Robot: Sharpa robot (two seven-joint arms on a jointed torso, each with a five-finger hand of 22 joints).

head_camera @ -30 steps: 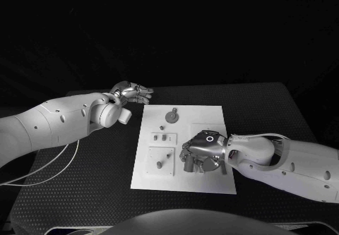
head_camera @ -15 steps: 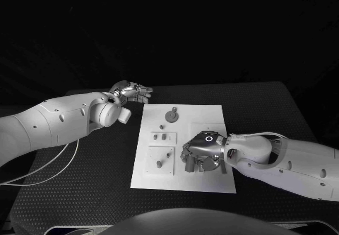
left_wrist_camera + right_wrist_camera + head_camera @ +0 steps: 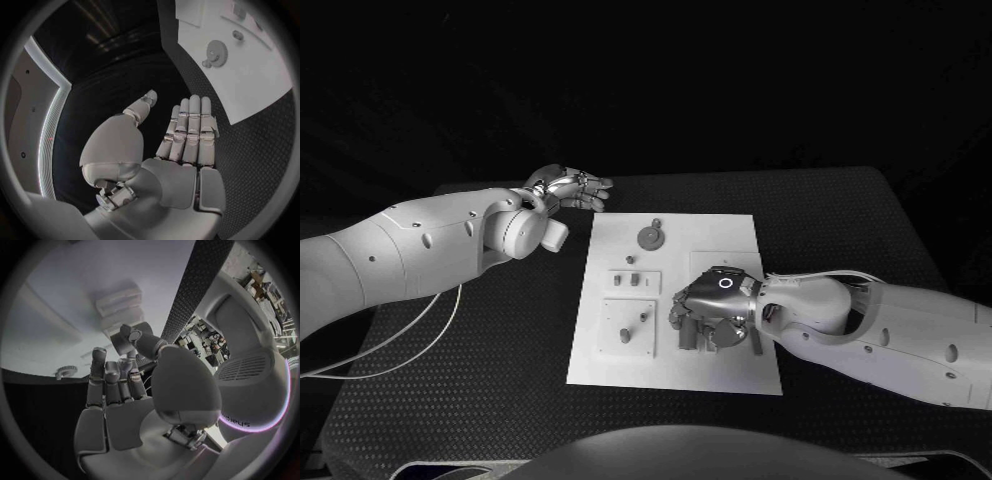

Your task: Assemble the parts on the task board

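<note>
The right hand (image 3: 711, 312) hovers low over the task board (image 3: 678, 370), fingers curled; whether it holds a part I cannot tell. A careless descent could scatter the parts beneath. The left hand (image 3: 571, 188) waits beyond the board's far corner, fingers apart and holding nothing.

A: What does the right hand (image 3: 711, 312) cover?
B: Part of the board (image 3: 733, 232)'s right side; whatever lies beneath its fingers is hidden from the head camera.
A: Does it hold anything?
B: Cannot tell; the right wrist view shows a part by the thumb tip, but not whether it is gripped.
A: The small parts (image 3: 633, 281)?
B: Too tiny to identify. The board is cut off in the left wrist view.
</note>
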